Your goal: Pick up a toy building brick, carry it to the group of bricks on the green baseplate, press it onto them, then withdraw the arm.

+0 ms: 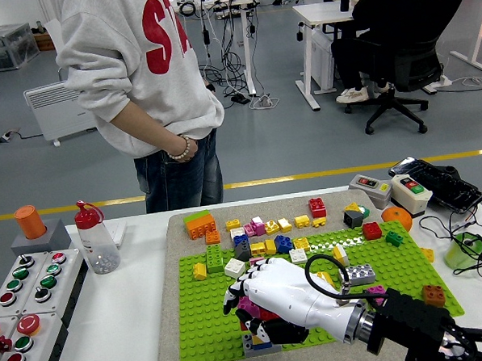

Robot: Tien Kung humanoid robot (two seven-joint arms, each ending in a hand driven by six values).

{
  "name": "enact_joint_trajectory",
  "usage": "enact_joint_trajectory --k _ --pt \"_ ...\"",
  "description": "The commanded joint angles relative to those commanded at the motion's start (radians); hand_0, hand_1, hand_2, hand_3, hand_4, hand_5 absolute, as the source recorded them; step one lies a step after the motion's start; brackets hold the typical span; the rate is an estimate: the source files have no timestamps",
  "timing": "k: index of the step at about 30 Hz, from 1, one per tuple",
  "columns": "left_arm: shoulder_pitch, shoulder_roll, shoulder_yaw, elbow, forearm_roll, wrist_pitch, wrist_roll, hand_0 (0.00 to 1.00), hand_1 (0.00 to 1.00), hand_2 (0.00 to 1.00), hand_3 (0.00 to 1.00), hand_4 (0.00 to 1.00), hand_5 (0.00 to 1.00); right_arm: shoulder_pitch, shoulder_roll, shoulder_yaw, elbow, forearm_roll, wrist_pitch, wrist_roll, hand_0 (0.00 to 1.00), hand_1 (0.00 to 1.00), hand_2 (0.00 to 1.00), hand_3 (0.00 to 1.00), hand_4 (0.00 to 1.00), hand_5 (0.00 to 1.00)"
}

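Here I see the right robot hand [259,297] curled down onto the stacked bricks [257,325] at the green baseplate's [202,332] near-left part, its fingers covering them, with loose bricks [264,236] scattered beyond and a person [152,96] standing behind the counter [123,316].

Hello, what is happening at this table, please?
The robot's right hand is low over the green baseplate, fingers curled around a small cluster of bricks with pink and red pieces near the plate's front edge. It appears to be pressing a brick onto that group. More loose bricks lie along the plate's far side. A person stands behind the table with hands tucked at the waist, not touching anything. The left arm is not visible.
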Motion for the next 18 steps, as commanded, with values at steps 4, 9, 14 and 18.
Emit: enact_joint_trajectory --k 4,9,14,18 --pt "0.000 0.000 0.000 0.000 0.000 0.000 0.000 0.653 0.687 0.672 0.574 0.280 0.998 -0.001 -0.001 -0.001 0.000 0.000 0.001 -0.001 0.620 0.606 0.586 0.569 0.343 0.156" --pt "-0.001 0.000 0.002 0.000 -0.001 0.000 0.000 0.653 0.687 0.672 0.575 0.280 0.998 0.000 -0.001 -0.002 0.002 0.001 0.003 -0.001 0.620 0.606 0.586 0.569 0.343 0.153" --pt "-0.002 0.000 0.003 0.000 -0.001 0.000 0.000 0.653 0.687 0.672 0.575 0.279 0.998 0.000 0.000 -0.004 0.002 0.004 0.006 -0.003 0.620 0.606 0.586 0.569 0.345 0.152" --pt "-0.002 0.000 0.002 0.000 -0.001 0.000 0.000 0.653 0.687 0.672 0.574 0.281 0.998 -0.001 0.000 -0.005 -0.002 0.005 0.010 -0.005 0.621 0.606 0.586 0.569 0.345 0.152"
